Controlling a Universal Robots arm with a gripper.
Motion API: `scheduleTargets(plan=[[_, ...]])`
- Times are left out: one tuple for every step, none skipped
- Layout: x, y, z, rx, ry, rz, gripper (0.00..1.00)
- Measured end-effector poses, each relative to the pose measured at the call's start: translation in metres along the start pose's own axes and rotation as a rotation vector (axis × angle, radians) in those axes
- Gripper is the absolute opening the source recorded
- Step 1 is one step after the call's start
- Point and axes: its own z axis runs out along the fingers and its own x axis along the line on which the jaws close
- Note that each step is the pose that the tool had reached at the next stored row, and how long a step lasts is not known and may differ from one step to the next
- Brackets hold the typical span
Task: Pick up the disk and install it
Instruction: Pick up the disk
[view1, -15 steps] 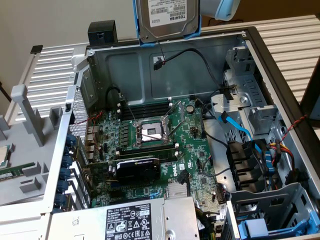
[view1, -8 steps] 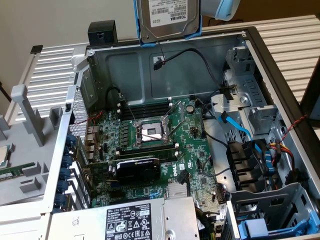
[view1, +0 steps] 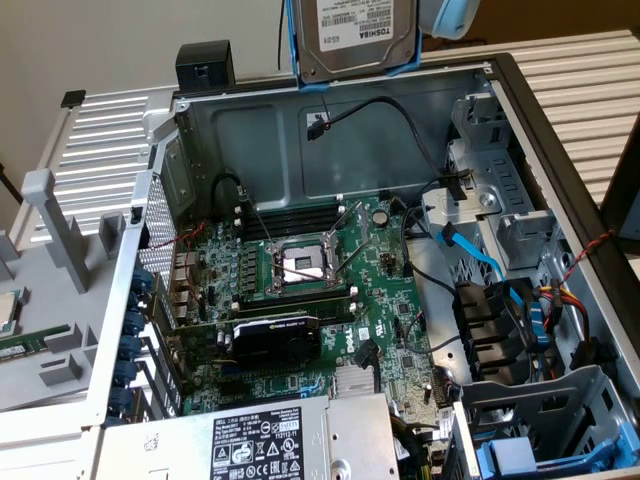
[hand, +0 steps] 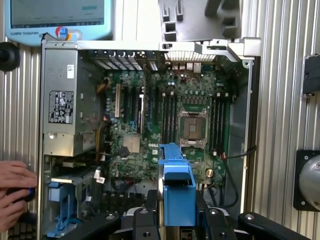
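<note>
Nearest: claw (hand: 177, 212), pinching the disk (hand: 176, 192) edge-on, black fingers (hand: 151, 205) pressed against its two flat sides at one end of the bright blue frame (hand: 175, 160). In the exterior view, disk (view1: 365, 35) carried high above the far wall of the open computer case (view1: 350, 120), white label facing out, touching nothing beneath. Judged dense and heavy for its bulk, rigid in the metal body, smooth and rather slippery on the bare faces, sensitive to knocks and drops. Best taken by the frame's long plastic sides; plastic likely to flex a little, so a firm, centred hold advised, away from the label face and any exposed board. Beneath, inside the case: motherboard (view1: 330, 310) with empty processor socket (view1: 300, 263), black graphics card (view1: 275, 335), silver power-supply box (view1: 250, 440) with warning label. Toward the exterior view's right: grey drive cages (view1: 490, 210), loose cables (view1: 470, 250), another blue tray (view1: 520, 458), well apart from the held disk. Beyond the case: ribbed metal tabletop (view1: 585, 80), a person's hand (hand: 15, 187) just beside the case, a lit screen (hand: 57, 15) past the case's power-supply end
</note>
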Motion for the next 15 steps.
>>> scheduleTargets(plan=[[0.000, -0.0006, 0.0000, 0.0000, -0.0002, 0.001, 0.37], [0.001, -0.0010, -0.0002, -0.0001, 0.0000, 0.002, 0.37], [0.002, -0.0012, -0.0003, -0.0003, 0.0001, 0.004, 0.37], [0.003, -0.0015, -0.0003, -0.0004, 0.0000, 0.005, 0.37], [0.003, -0.0018, -0.0004, -0.0005, 0.0001, 0.007, 0.37], [0.004, -0.0023, -0.0004, -0.0006, 0.0001, 0.007, 0.37], [0.005, -0.0028, -0.0004, -0.0006, 0.0001, 0.008, 0.37], [0.006, -0.0033, -0.0004, -0.0006, 0.0000, 0.009, 0.37], [0.007, -0.0040, -0.0003, -0.0007, 0.0000, 0.009, 0.37], [0.008, -0.0048, -0.0003, -0.0007, 0.0000, 0.010, 0.37], [0.009, -0.0058, -0.0002, -0.0007, -0.0002, 0.010, 0.37], [0.010, -0.0068, 0.0000, -0.0007, -0.0005, 0.010, 0.37], [0.012, -0.0080, 0.0000, -0.0008, -0.0006, 0.010, 0.37], [0.013, -0.0092, 0.0001, -0.0008, -0.0009, 0.010, 0.37], [0.014, -0.0103, 0.0002, -0.0007, -0.0010, 0.010, 0.37]])
